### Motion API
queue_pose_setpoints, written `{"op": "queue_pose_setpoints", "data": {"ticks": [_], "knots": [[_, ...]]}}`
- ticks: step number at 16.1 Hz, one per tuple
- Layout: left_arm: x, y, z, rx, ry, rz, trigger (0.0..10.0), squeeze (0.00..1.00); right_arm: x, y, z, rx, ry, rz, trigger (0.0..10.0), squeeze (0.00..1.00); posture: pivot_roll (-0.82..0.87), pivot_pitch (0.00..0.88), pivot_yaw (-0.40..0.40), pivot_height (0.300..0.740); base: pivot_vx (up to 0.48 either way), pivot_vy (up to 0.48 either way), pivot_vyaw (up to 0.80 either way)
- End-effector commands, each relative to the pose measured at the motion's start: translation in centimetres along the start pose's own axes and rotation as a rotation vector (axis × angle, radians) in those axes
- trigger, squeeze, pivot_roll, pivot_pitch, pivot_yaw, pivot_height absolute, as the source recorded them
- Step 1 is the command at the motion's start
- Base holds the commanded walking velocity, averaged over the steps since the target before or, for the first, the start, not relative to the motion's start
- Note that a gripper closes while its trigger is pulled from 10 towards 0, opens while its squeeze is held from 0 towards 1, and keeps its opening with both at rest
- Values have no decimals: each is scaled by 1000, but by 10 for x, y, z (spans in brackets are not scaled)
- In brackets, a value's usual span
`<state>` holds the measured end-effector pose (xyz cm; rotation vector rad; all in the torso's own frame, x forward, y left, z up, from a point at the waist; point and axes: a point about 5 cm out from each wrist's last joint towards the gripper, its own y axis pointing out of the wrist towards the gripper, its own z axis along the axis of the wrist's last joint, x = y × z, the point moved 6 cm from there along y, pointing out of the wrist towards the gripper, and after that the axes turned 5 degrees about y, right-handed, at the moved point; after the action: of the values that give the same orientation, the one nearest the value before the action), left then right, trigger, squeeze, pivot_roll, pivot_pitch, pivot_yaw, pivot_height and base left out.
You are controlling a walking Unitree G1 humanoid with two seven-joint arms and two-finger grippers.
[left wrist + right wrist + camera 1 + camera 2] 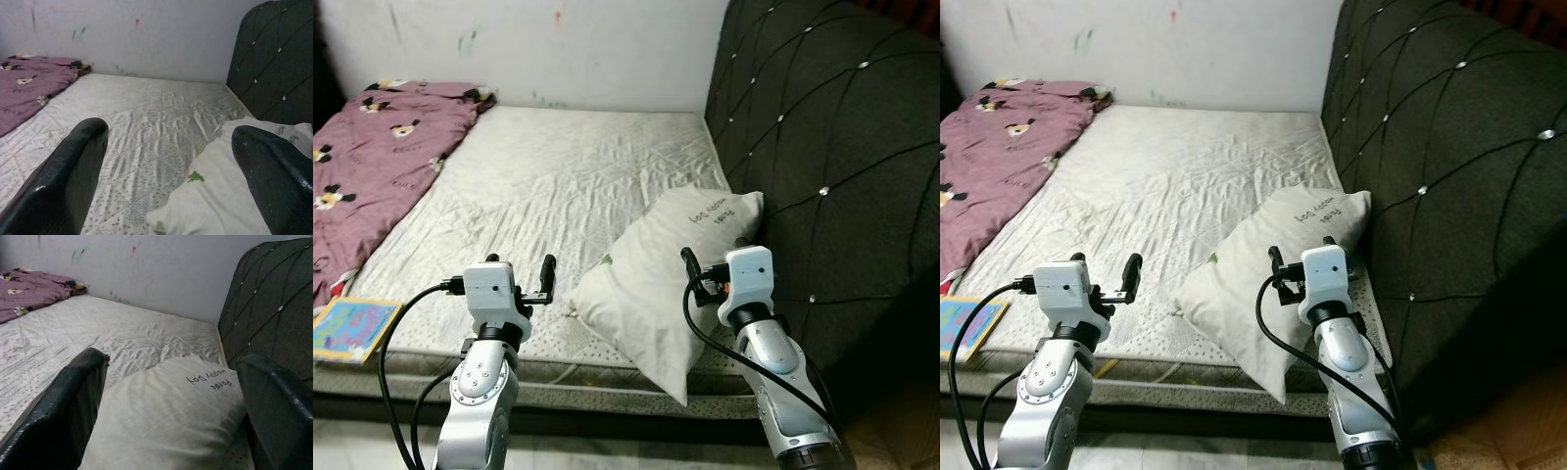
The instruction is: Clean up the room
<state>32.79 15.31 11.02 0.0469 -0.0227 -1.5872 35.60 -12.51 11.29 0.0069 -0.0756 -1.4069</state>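
A: Left eye view first. Any writing?

B: Yes, on the pillow [658, 284]: dark script near its top corner, upside down from here, too small to read. Pillow's cream cloth, soft, rectangular, w/ a tiny green mark at its left edge. It lies by the mattress's [558, 176] front right corner, one corner hanging over the front edge, its far end beside the headboard [832, 147].

A: Materials?

B: Mattress cover is off-white, quilted, creased. Headboard is dark fabric, diamond-tufted w/ shiny studs. Mauve blanket [382, 157] w/ cartoon prints is bunched along the mattress's left edge. A colourful flat book [352, 328] sits at the front left corner; its print can't be read.

A: Grippers?

B: Left gripper [524, 279] is over the front edge, left of the pillow, fingers spread, nothing between. Right gripper [700, 274] is at the pillow's right side.

A: Right eye view?

B: Same scene. Pillow script still unreadable.

A: Left wrist view?

B: Two glossy black fingers [63, 181] wide apart; between them quilted mattress, w/ the pillow's edge and green mark near the other finger. Pale wall [146, 39] has small green and red marks.

A: Right wrist view?

B: Right gripper's fingers [68, 411] also spread, pillow lying between them and beyond, not pinched. Script here looks like "Happy Day" over a second word, inverted; not sure of either.
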Motion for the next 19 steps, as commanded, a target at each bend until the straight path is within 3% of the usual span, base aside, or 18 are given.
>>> {"op": "queue_pose_setpoints", "data": {"ticks": [1,19], "knots": [[0,1,5,19,-2,-2,10000,0,1,3,6,17,-1,6,10000,0,19,11,4,740,277,0,0],[3,3,6,23,-5,-21,10000,0,4,4,2,13,-14,-3,10000,0,17,16,11,740,301,0,0]]}}
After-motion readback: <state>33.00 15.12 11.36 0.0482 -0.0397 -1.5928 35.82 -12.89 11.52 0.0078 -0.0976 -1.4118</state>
